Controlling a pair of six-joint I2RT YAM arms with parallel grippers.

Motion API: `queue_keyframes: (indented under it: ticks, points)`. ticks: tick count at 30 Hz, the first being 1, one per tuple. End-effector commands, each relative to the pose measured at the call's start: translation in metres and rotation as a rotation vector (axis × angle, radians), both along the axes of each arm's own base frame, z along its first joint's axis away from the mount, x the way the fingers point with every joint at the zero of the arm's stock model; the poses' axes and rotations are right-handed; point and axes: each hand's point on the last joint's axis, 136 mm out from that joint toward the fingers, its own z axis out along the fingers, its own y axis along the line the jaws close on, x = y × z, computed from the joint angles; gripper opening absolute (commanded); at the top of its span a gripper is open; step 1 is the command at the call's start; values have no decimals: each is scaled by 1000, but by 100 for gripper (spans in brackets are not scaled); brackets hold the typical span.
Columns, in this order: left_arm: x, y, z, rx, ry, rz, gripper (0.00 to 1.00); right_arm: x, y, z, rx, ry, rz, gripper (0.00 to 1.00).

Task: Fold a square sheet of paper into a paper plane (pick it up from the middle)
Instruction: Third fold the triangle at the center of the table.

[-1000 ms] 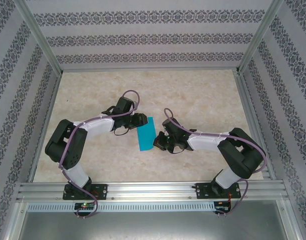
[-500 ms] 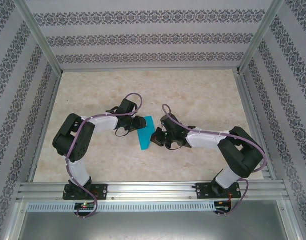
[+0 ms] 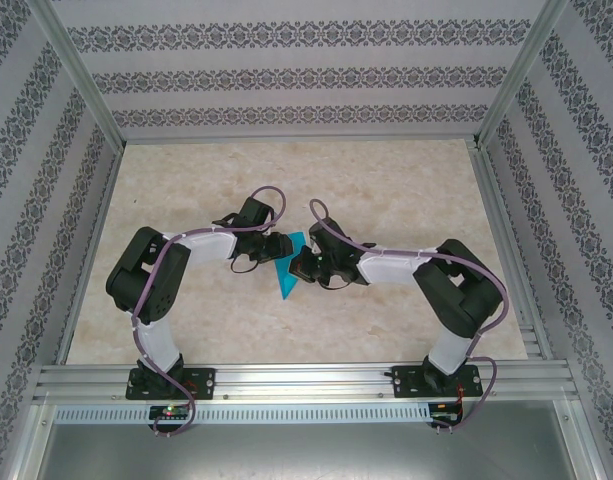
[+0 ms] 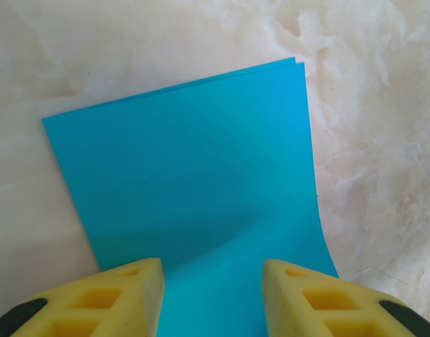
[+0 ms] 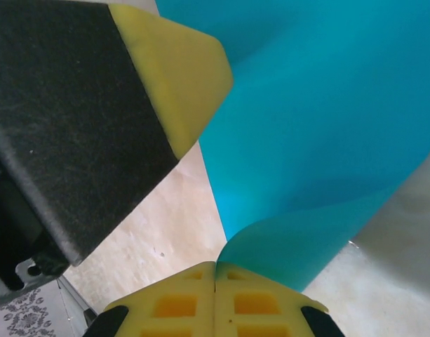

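Right gripper [image 5: 215, 274] pinches the curled edge of the sheet [image 4: 193, 168]. Left gripper [image 4: 213, 277] stands apart over it. Unpinned, the sheet may slide and skew the crease.

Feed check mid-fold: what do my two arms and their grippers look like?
The left arm and right arm have white shells and black joints, each with a purple cable looped alongside. The left gripper and right gripper carry yellow fingers with square hollow cells, backed in black.
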Motion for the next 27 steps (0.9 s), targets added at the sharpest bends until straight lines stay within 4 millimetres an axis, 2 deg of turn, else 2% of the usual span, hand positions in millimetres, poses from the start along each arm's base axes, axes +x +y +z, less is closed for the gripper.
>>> queue_keyframes:
  ticks: [1, 6, 10, 13, 16, 20, 27]
  points:
    - [-3, 2, -8, 17, 33, -16, 42, 2, 13, 3, 17, -36, 47, 3]
    - [-1, -1, -1, -3, 18, -21, 42, 0, 15, -3, 3, -34, 68, 3]
    - [4, -3, 15, -25, -28, -10, 41, -1, 19, -5, 2, -31, 84, 3]
    - [11, 7, 27, 8, -82, 37, 37, -2, 19, -9, -7, -26, 89, 4]
    - [14, 18, 30, 54, -104, 76, 31, -2, 18, -11, -12, -25, 87, 4]
    - [10, 24, 16, 92, -72, 81, 25, 0, 17, -13, -20, -25, 75, 4]
    - [5, 17, -3, 79, -5, 55, 19, 4, 15, -18, -11, -18, 43, 4]
